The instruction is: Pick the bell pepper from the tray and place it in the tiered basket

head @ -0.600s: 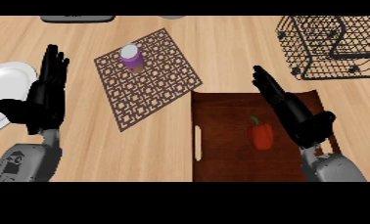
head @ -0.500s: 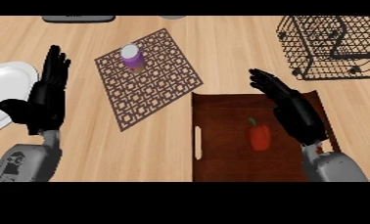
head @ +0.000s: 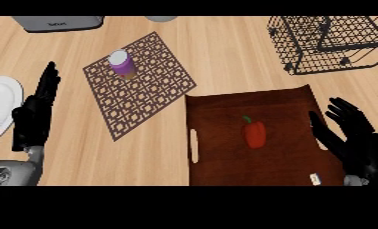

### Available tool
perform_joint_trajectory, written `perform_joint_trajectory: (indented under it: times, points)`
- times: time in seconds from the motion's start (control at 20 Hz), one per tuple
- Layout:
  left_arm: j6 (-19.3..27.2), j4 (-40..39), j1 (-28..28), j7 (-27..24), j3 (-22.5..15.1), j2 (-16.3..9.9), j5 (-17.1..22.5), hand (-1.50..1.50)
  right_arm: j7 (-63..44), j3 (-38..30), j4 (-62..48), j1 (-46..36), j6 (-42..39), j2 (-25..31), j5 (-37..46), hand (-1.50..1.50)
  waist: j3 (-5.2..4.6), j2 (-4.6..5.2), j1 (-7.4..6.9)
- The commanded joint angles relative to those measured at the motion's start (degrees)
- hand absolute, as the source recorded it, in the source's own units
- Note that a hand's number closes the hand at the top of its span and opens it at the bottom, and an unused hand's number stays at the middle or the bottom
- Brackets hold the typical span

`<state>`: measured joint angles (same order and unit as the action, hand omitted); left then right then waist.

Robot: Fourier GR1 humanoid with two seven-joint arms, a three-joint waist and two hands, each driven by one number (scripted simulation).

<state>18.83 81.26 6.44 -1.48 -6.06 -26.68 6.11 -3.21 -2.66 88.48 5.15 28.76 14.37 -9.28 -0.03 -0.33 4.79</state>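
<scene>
Red and shiny, the bell pepper (head: 255, 133) lies on the dark brown tray (head: 221, 113), near the middle of it, with its green stem pointing up and away. It sits to the left of the right hand (head: 353, 140), apart from it, and nothing touches it.

That right hand is black and shows at the tray's right edge. Its fingers are spread apart and straight, pointing up and a little to the left, and its thumb sticks out toward the pepper. It holds nothing.

Up beyond the right hand, well apart from it, stands the tiered basket (head: 328, 43), made of black wire. It is on the wooden counter (head: 221, 48) past the far edge of the tray.

Far to the left of the pepper, the left hand (head: 35, 113) rests near the view's left edge. Its fingers are straight and close together, pointing up, and it holds nothing too. Just left of this hand is a white plate (head: 7, 100), partly cut off by the edge.

To the right of the left hand lies a brown mat (head: 148, 88) with a pattern of little holes. A purple cup (head: 122, 64) with a white top stands on it.
</scene>
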Motion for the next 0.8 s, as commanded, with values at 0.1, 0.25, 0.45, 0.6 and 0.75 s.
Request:
perform_joint_trajectory:
  times: [0.1,0.25,0.45,0.6,0.75]
  points:
    - [-1.1,0.9,1.6,5.2,-2.8,-0.8,-2.5,0.0,-7.1,3.9,14.7,14.8,16.8,-3.7,11.5,-1.5,-0.18,-0.06,-2.32]
    - [-1.5,1.7,-0.3,2.7,-2.6,-0.2,-2.5,0.0,-17.9,8.2,25.3,21.9,12.3,3.9,16.0,-1.5,-0.24,0.08,-3.41]
    - [-2.5,1.2,1.3,3.3,-2.9,-0.5,-2.5,0.0,-30.8,9.5,27.8,21.3,1.0,16.7,18.1,-1.5,-0.52,0.62,-4.43]
    - [-3.1,1.9,2.6,4.9,-3.1,-0.6,-2.6,0.0,-39.9,9.1,31.8,20.6,-5.7,23.3,17.7,-1.5,-0.29,0.51,-4.87]
    - [-3.7,3.9,4.0,8.2,-3.8,-1.1,-3.0,0.0,-53.6,9.5,36.9,13.7,-9.7,26.8,17.2,-1.5,-0.21,0.59,-5.95]
